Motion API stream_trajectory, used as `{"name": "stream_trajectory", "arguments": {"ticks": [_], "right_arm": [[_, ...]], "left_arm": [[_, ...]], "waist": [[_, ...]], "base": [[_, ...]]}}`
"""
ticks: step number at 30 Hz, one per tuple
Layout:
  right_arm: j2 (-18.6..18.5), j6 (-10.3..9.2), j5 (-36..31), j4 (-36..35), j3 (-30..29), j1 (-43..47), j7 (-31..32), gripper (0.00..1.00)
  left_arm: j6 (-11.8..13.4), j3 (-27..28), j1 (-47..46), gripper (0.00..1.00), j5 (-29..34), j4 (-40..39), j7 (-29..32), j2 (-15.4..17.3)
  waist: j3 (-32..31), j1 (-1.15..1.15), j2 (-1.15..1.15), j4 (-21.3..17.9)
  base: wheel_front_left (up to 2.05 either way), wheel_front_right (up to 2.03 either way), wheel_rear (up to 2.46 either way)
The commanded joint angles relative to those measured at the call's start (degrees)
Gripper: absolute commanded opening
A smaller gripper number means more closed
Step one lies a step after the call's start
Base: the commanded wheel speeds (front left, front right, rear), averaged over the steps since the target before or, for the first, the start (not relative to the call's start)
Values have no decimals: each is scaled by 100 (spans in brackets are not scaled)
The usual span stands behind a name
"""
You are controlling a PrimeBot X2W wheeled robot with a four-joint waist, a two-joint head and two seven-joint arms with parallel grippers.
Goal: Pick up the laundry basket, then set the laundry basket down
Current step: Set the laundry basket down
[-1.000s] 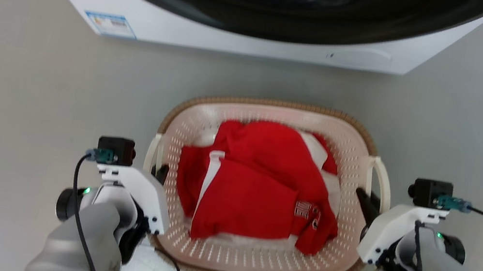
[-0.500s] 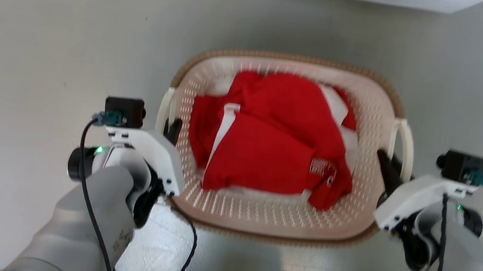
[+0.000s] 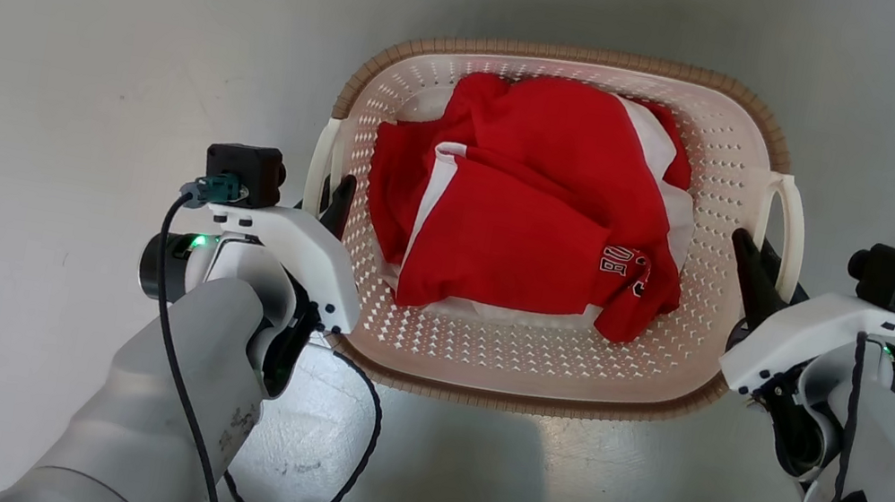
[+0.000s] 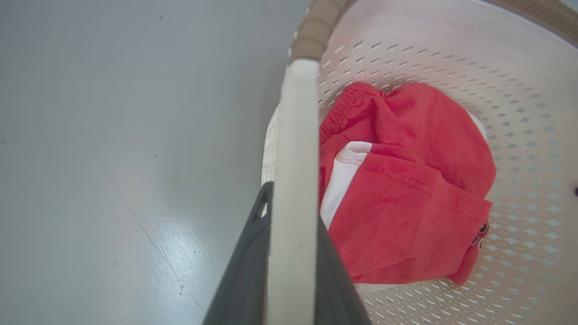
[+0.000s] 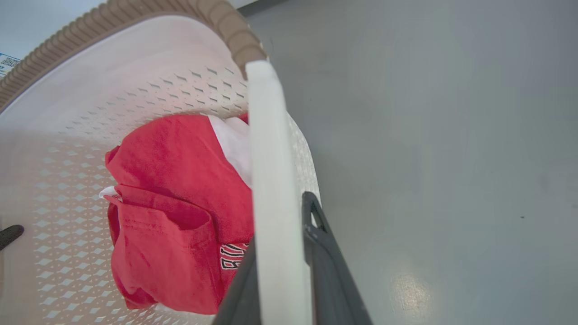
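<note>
The laundry basket (image 3: 571,58) is cream-white and perforated with a brown woven rim, and it holds a red and white garment (image 3: 528,201). My left gripper (image 3: 335,191) is shut on the basket's left loop handle (image 3: 324,158). My right gripper (image 3: 761,253) is shut on the right loop handle (image 3: 789,217). In the left wrist view the white handle (image 4: 293,180) runs between the dark fingers (image 4: 246,271) of the left gripper (image 4: 291,203). The right wrist view shows the same: the handle (image 5: 271,180) sits pinched in the right gripper (image 5: 282,216). The basket looks held off the floor, with its shadow (image 3: 540,457) below the near edge.
Glossy grey floor (image 3: 82,44) surrounds the basket on all sides. A black cable (image 3: 338,469) loops down from my left wrist near the basket's front corner. A corner of a blue label (image 5: 6,63) shows beyond the basket rim.
The head camera has shifted, so the washer has slid out of the top of the picture. The basket now sits higher in the picture and looks larger. Both grippers have kept their hold on the handles.
</note>
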Motion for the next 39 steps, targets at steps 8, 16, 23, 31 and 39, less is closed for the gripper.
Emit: {"name": "stream_trajectory", "arguments": {"ticks": [8, 16, 23, 31, 39], "right_arm": [[71, 36, -171, -18, -185, 535, -86, 0], [128, 36, -199, 12, -302, 547, -86, 3], [139, 36, -63, -53, -250, 578, -86, 100], [142, 36, 58, -38, -213, 568, -86, 100], [138, 36, 139, -26, -223, 596, -86, 100]], "left_arm": [[24, 91, 199, 0, 7, -77, -61, 119], [19, 72, 186, 18, -39, -21, -61, 118], [-14, -96, 165, 100, -150, 101, -61, 118], [42, -250, 132, 100, -243, 111, -61, 118], [129, -201, 155, 100, -142, 24, -61, 118]], "waist": [[182, 0, 0, 44], [236, 0, 0, 24], [207, 0, 0, 18], [131, 0, 0, 18], [-98, 0, 0, -12]], "base": [[0, 0, 0], [0, 0, 0], [0, 0, 0], [0, 0, 0], [0, 0, 0]]}}
